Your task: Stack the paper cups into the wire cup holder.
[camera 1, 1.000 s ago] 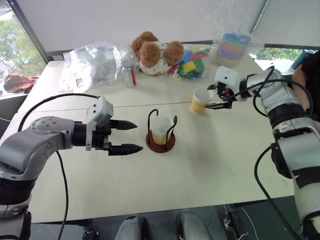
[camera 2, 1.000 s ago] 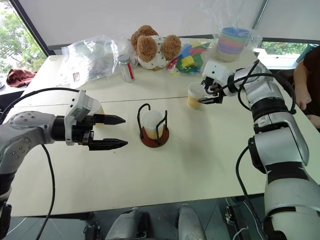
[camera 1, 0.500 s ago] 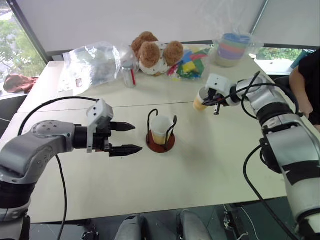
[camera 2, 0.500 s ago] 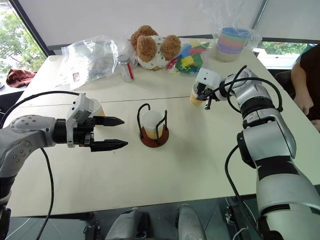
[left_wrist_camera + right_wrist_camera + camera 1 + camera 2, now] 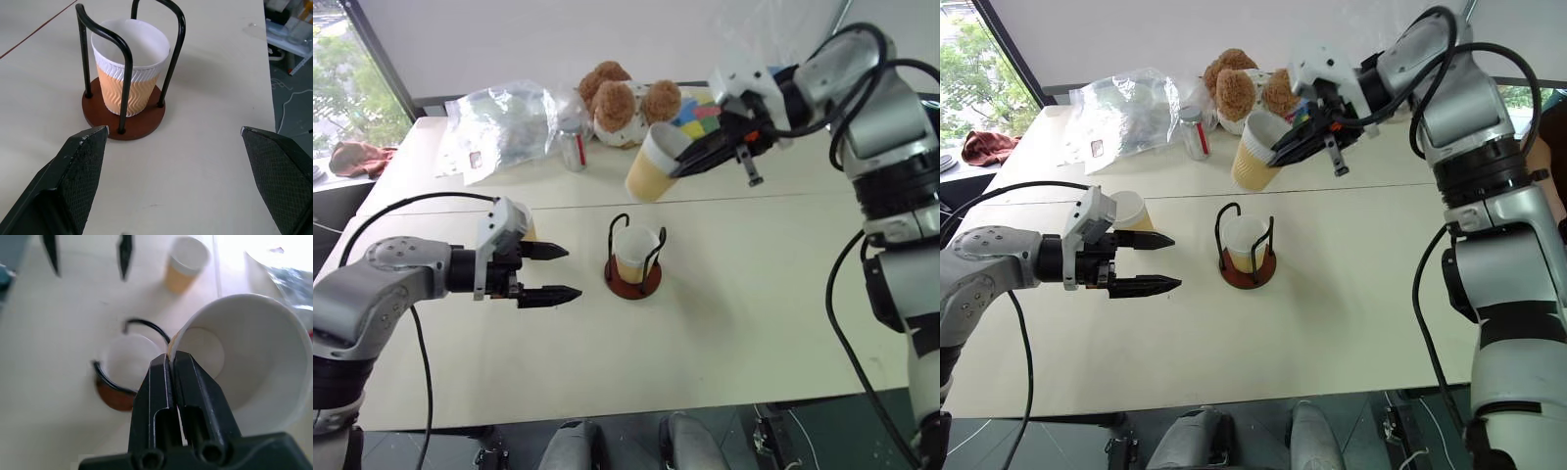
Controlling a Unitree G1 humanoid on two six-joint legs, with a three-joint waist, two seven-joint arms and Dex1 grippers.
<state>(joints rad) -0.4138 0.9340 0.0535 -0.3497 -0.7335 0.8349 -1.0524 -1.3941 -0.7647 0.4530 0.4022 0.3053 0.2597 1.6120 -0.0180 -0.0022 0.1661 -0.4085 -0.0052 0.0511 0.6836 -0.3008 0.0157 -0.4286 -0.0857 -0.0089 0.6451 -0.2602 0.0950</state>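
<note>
Daylit windows frame a pale bench (image 5: 754,294) where the wire cup holder (image 5: 635,257) stands centre with one paper cup (image 5: 633,255) seated. At its 12 o'clock, the right gripper (image 5: 683,163) carries a tilted second cup (image 5: 654,164), fingers pinching only its rim; that thin grip could let it swing or snag the wire loops. At 9 o'clock waits the left gripper (image 5: 556,271), fingers wide. Right wrist view reveals the pinch on the cup wall, while the left wrist view shows the seated cup's ribbed sleeve. A third cup (image 5: 1130,211) stands behind the left gripper.

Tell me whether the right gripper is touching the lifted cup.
Touching. The right wrist view shows the right gripper shut on the lifted cup's rim, one finger inside, one outside.
</note>
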